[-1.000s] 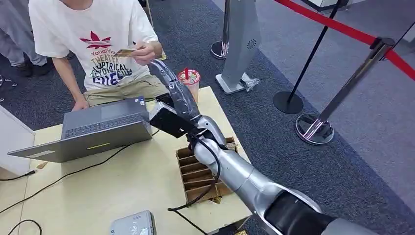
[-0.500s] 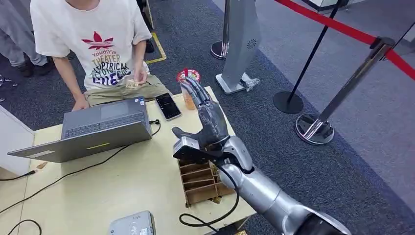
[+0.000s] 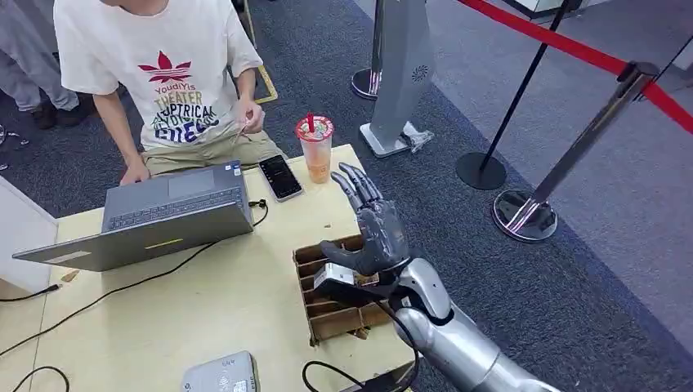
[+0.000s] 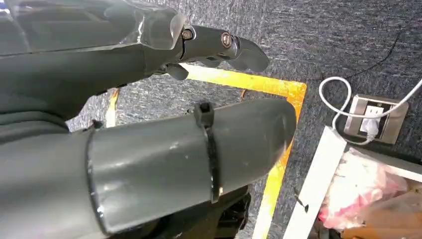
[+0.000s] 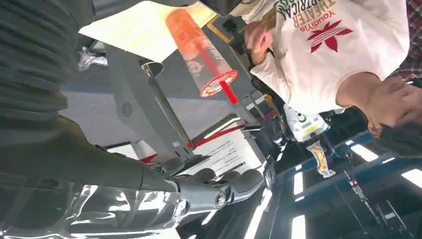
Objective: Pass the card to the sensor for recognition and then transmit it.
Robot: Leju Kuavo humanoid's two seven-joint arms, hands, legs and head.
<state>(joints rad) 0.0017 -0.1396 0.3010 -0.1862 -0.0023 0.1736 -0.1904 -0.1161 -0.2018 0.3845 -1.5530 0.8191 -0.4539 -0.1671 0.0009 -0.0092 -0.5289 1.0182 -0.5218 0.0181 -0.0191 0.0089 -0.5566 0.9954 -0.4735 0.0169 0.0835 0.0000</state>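
My right hand (image 3: 376, 231) hovers open and empty over the cardboard slotted rack (image 3: 323, 314) at the table's right edge, fingers spread and pointing away from me. In the right wrist view the same hand (image 5: 99, 164) holds nothing. A person in a white T-shirt (image 3: 163, 73) sits behind the table. Their hand (image 3: 250, 117) holds the thin pale card (image 3: 242, 131) low at the waist. The grey card sensor (image 3: 222, 376) lies at the table's near edge. My left hand (image 4: 164, 134) hangs over dark carpet, fingers (image 4: 219, 44) extended and empty.
On the pale table (image 3: 221, 302) are an open laptop (image 3: 163, 212), a black phone (image 3: 280, 176), an orange drink cup (image 3: 315, 149) and loose cables (image 3: 98, 298). To the right stand a grey kiosk (image 3: 400, 73) and stanchions (image 3: 523, 214) with a red rope.
My right hand has drawn back from the person toward me and now sits over the cardboard rack. The person has lowered the card from chest height to the waist.
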